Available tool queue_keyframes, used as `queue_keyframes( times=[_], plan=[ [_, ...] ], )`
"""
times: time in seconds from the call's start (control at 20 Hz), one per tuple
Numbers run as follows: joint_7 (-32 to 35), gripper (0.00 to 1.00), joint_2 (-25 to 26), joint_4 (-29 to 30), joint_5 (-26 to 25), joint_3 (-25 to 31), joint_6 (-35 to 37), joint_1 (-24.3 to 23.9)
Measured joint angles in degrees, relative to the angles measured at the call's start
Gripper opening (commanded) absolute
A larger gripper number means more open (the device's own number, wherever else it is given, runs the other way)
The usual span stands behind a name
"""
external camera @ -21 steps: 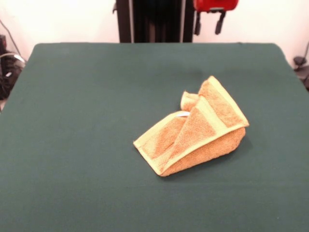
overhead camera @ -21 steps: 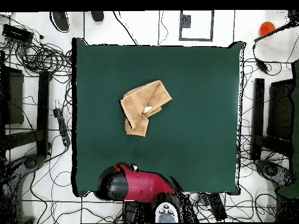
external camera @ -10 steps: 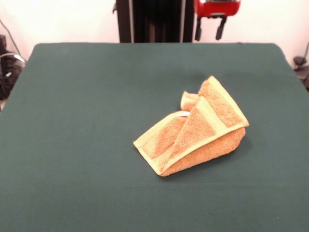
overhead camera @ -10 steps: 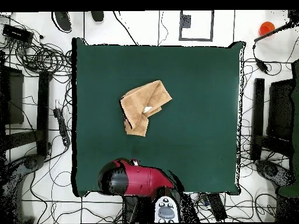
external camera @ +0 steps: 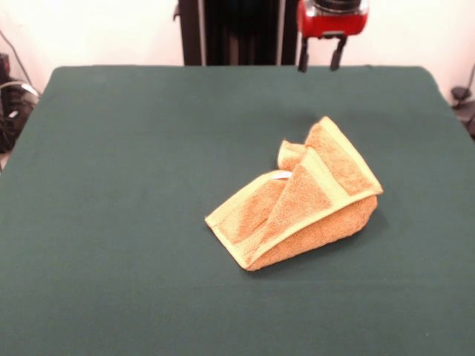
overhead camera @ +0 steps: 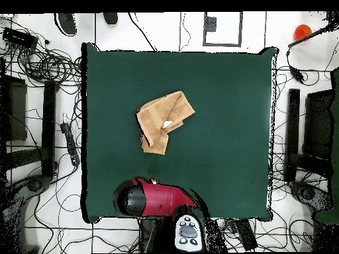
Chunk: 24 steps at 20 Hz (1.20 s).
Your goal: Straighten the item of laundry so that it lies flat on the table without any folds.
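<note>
I take the table (external camera: 133,222) as my landmark: its dark green top is far bigger than anything on it, and the towel (external camera: 300,204) lies a little off its middle, well apart from every edge. In the overhead view the towel (overhead camera: 164,121) is folded over itself, and its long axis runs on a diagonal across the table, not parallel to any edge. In the front view I see several layers, with a pale border band crossing the top fold and a tiny white tag (external camera: 282,176) showing between the folds. My gripper (external camera: 320,55) hangs at the table's far edge, high above the felt, with its two fingers spread apart and nothing between them. The towel lies out toward the table's middle from the jaws and well below them, so I judge the coming move must reach outward over the table and descend to one loose corner.
</note>
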Motion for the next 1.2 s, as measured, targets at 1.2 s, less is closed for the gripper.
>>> queue_keyframes(
  times=[1.2],
  plan=[
    [0.00, 1.00, 0.85, -2.22, -0.01, -0.01, 0.00, -0.05]
  ],
)
